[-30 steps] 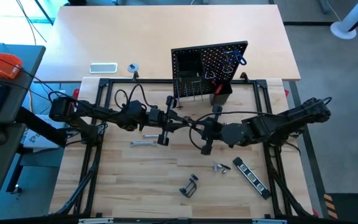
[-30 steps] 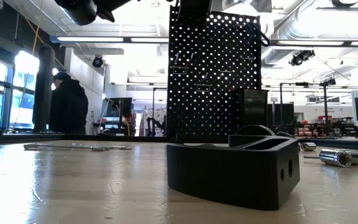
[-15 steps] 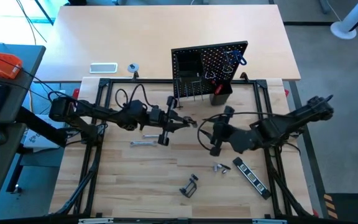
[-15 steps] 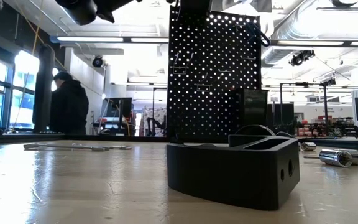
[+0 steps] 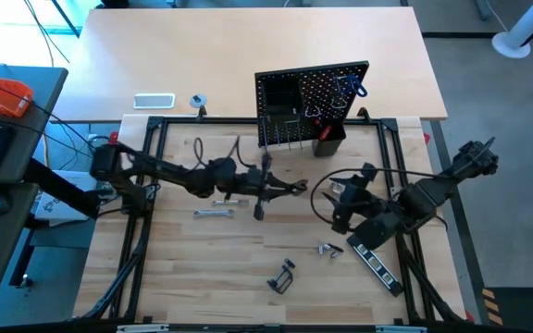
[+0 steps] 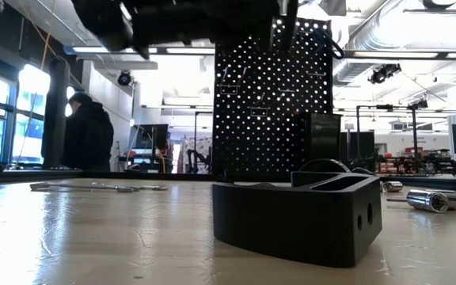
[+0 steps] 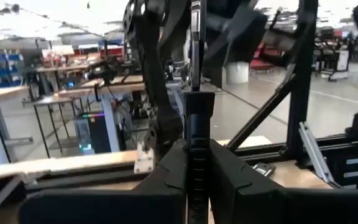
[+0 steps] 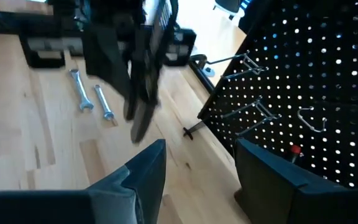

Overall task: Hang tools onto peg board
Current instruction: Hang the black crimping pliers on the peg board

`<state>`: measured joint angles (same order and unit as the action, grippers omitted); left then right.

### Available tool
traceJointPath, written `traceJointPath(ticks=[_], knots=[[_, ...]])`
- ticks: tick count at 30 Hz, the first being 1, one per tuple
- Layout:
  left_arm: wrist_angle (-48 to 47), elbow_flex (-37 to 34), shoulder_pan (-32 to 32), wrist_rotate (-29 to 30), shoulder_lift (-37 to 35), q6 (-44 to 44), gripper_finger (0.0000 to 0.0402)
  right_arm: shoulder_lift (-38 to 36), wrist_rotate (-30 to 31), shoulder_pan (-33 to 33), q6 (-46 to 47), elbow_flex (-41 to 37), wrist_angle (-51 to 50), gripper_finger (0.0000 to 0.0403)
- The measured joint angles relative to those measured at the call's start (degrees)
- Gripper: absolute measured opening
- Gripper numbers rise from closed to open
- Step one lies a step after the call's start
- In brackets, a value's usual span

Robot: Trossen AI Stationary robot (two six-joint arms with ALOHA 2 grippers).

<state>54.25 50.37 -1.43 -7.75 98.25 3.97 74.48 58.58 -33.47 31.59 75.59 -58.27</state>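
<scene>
Left gripper (image 5: 265,188) is positioned over the middle of the table, in front of the peg board (image 5: 313,104), with its fingers (image 7: 166,177) clamped on a black tool (image 7: 198,134) whose thin metal shaft stands up between them. Two silver wrenches (image 5: 214,207) lie on the wood just beside that arm. Peg board stands upright at the table's far edge; its metal hooks (image 8: 253,106) project from the front, and a small black bin (image 5: 328,143) sits at its base. Right gripper (image 5: 340,205) is located right of centre, fingers spread apart and empty. Near the table's front edge lie a black clamp (image 5: 282,277), a small silver tool (image 5: 330,249) and a black striped bar (image 5: 374,265).
</scene>
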Motion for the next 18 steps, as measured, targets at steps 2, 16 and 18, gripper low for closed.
traceJointPath(ticks=[2, 16, 18], knots=[[3.8, 0.0, -0.1, 0.4, 3.3, -1.5, 0.0023, 0.0, 1.0, -0.9, 1.5, 0.0, -1.0, 0.0185], [19.1, -0.2, -4.0, 2.9, 15.9, -6.8, 0.0023, 0.0, 2.6, -6.0, 12.6, 0.0, -10.4, 0.0185], [20.5, -1.1, -5.0, 3.5, 16.5, -7.1, 0.0023, 0.0, 3.7, -6.4, 13.4, -0.7, -10.3, 0.0185]])
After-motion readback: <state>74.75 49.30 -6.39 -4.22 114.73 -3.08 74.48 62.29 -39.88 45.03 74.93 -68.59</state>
